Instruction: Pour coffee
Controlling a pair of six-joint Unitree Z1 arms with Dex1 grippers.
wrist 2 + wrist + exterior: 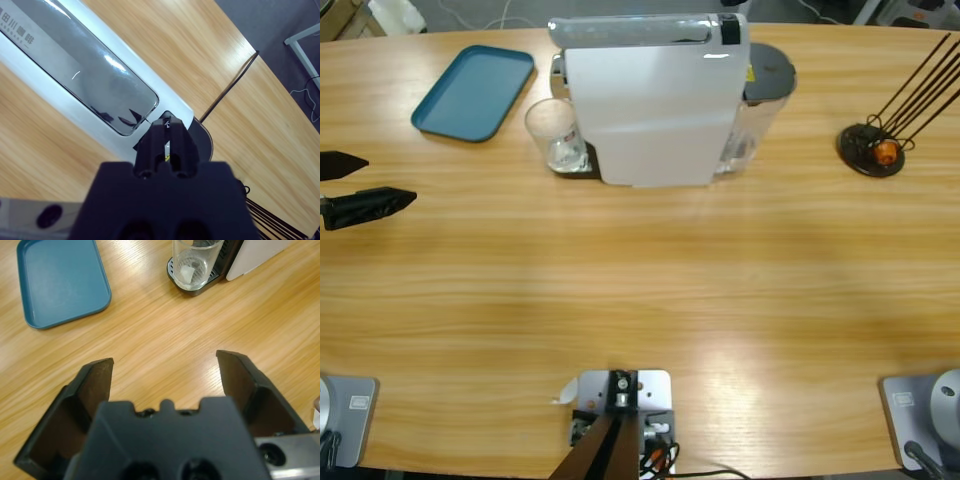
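A clear glass tumbler (556, 135) (195, 262) stands on the black drip tray (175, 282) at the left end of the white coffee machine (655, 110). The coffee is out of view; the glass shows no brown liquid. My left gripper (390, 178) (165, 360) hovers open over bare wood at the table's left edge, well short of the glass. My right gripper (167, 130) is shut, its tip at the end of the machine's silver top lever (85, 75). In the high view its black tip (729, 28) shows at the lever's right end.
A blue tray (475, 92) (62, 280) lies at the back left. A black wire capsule stand (872, 148) holding an orange capsule sits at the back right. The machine's grey water tank (765, 80) is on its right side.
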